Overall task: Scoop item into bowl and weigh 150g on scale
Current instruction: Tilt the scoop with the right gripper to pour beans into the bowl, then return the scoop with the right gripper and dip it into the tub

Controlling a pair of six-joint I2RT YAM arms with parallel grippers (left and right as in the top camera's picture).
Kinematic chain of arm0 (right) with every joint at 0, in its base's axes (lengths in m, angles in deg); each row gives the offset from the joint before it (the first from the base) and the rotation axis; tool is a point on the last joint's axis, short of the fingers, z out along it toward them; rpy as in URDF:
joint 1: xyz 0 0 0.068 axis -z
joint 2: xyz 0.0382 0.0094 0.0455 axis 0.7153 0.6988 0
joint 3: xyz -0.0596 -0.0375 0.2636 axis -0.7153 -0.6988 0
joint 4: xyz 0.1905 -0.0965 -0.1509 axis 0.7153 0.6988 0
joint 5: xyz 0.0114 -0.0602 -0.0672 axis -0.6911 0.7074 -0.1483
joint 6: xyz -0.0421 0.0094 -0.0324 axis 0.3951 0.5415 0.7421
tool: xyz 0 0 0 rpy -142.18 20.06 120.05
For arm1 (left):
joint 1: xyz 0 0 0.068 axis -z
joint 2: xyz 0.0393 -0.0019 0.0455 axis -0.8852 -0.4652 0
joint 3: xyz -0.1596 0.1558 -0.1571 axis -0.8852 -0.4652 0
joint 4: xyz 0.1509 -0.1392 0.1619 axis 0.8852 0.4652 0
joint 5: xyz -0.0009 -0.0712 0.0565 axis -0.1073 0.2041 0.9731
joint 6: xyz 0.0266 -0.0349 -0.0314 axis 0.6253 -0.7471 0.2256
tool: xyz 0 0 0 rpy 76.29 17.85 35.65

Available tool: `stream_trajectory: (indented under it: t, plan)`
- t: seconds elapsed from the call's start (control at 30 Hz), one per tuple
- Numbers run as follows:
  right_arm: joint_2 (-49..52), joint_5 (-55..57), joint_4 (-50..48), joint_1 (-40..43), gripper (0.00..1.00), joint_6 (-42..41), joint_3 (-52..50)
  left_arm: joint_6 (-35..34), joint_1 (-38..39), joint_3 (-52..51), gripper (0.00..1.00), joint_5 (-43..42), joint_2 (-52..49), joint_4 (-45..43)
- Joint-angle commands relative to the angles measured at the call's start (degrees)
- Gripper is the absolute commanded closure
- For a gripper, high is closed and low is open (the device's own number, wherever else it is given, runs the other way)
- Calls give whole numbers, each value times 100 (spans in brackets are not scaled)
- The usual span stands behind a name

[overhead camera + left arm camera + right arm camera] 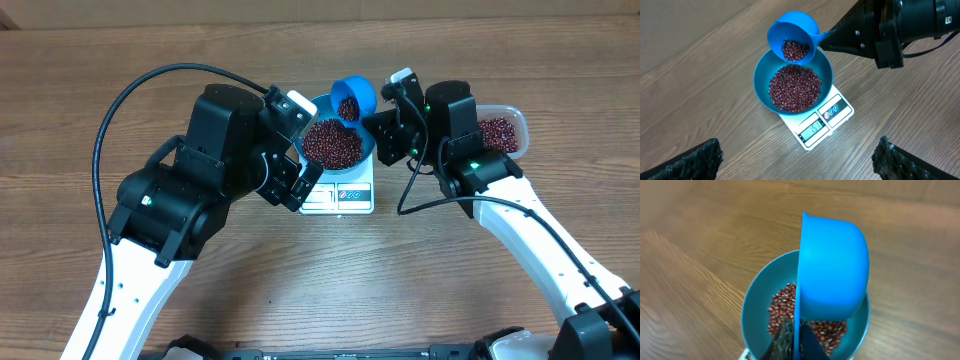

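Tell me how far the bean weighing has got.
Done: the bowl sits on the scale with a deep heap of beans in it. In hand: the right gripper, shut on the blue scoop, tips it over the bowl with some beans inside. The left gripper hangs open. Left: check the display, whose digits I cannot read surely, against the target, then stop or trim.
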Motion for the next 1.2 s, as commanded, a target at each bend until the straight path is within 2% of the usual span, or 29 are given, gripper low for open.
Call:
stream_trajectory:
  t: [0.0,0.27,0.77,0.93,1.17]
  plan:
    - [-48,-33,-85,122,96,-1342,184,-61,-9,122,0,-103,-31,-9]
    - [-48,-1051,-431,640,96,-1788,184,-61,-9,122,1,-101,-31,-9]
    - [-120,-1233,-372,1685,96,-1880,184,-59,-9,122,1,-103,-31,-9]
    - [-256,-1080,-111,2341,96,-1375,184,-61,-9,122,0,-103,-31,-7]
    - [-330,-667,756,3097,96,-509,186,-59,-9,122,0,-101,-31,-7]
